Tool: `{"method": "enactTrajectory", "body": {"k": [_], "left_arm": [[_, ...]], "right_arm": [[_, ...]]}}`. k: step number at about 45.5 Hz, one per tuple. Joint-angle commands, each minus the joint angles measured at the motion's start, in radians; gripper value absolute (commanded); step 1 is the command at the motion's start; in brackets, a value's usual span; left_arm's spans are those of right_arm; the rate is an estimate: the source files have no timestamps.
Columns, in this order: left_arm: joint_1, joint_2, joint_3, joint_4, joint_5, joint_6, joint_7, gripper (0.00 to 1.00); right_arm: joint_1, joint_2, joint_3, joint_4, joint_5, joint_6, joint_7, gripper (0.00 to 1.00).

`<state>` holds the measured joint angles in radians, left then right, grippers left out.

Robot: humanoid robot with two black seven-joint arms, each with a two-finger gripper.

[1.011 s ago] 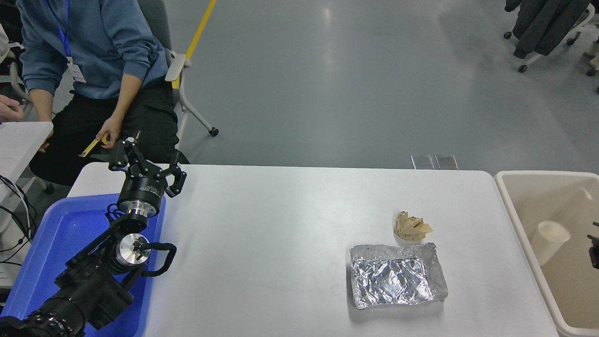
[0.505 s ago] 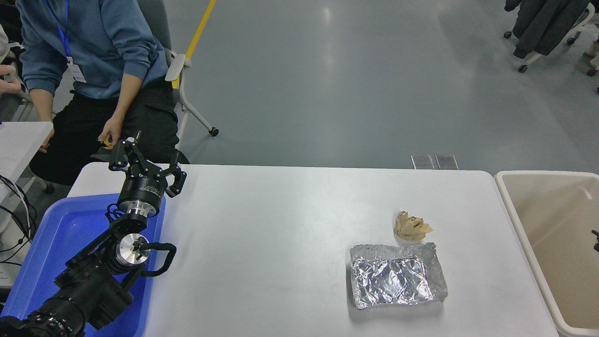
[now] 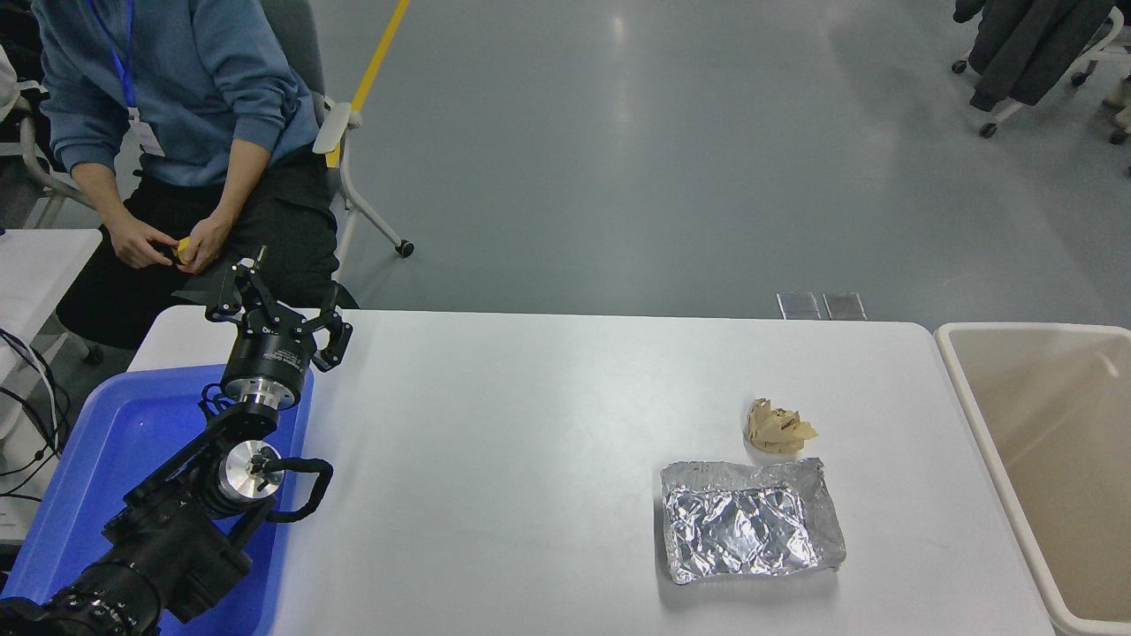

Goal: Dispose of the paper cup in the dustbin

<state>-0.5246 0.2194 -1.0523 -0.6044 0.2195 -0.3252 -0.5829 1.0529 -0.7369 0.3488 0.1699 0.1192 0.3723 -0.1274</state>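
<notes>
Head view: one left gripper (image 3: 276, 305) parked over the far corner of the blue tray (image 3: 106, 459), fingers spread wide, nothing held, same pose as a second ago. Right gripper gone from sight; a second ago a sliver of it showed at the right edge over the dustbin (image 3: 976, 415), half a second ago only a trace. Paper cup also gone from sight: a second ago lying inside the dustbin near its bench-side wall, now no cup visible in the part of the dustbin in frame, so presumably deeper inside or beyond the picture's edge, cannot tell which.

Counted outward from the dustbin: one dustbin, just off the right end of the white bench (image 3: 530, 459); one crumpled brown paper wad (image 3: 778, 426) on the bench, near the dustbin; one silver foil tray (image 3: 751, 521) just beside the wad on the near side, unchanged; one blue tray at the end of the bench farthest from the dustbin.

One seated person (image 3: 177, 115) beyond that far end, both hands now together around a small yellow object (image 3: 183, 249); earlier only one hand on it.
</notes>
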Motion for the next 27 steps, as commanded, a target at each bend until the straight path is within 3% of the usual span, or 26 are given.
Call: {"method": "enactTrajectory", "body": {"k": [1,12,27], "left_arm": [[0.0,0.0,0.0,0.0,0.0,0.0,0.0,1.0],[0.0,0.0,0.0,0.0,0.0,0.0,0.0,1.0],[0.0,0.0,0.0,0.0,0.0,0.0,0.0,1.0]], "right_arm": [[0.076,-0.036,0.001,0.181,-0.044,0.088,0.003,0.99],[0.09,-0.015,0.019,0.459,-0.052,0.065,0.005,0.99],[0.098,0.188,0.024,0.474,-0.078,0.03,0.026,0.99]]}}
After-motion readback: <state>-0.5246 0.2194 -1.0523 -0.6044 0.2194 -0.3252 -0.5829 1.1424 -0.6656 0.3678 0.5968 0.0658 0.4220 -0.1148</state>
